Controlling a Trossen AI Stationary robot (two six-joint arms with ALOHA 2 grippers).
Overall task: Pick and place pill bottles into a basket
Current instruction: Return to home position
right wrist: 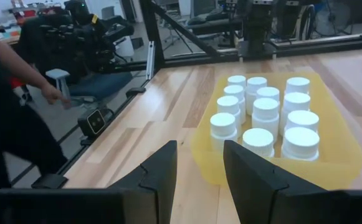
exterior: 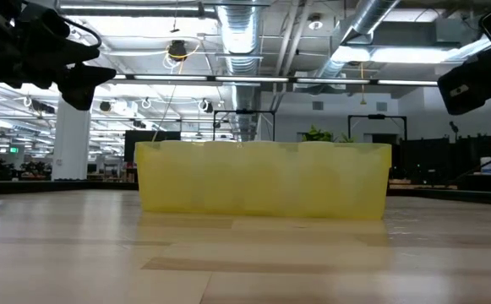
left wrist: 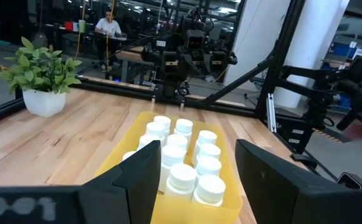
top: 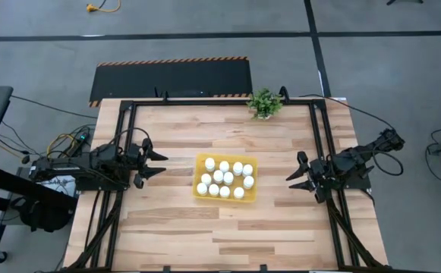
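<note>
Pill bottles [top: 225,177] stand packed in the basket [top: 200,160] mid-worktop [top: 167,227]. My left tool [top: 162,164] and right tool [top: 290,182] flank it, open and empty. I'd home them smoothly, clear of its walls.

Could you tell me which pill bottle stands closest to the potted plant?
The pill bottle in the yellow tray's corner that faces the potted plant; every other bottle stands farther from it.

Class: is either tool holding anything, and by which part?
Nothing is held. The left tool and right tool are open and empty, on either side of the tray; the bottles stand in it.
</note>
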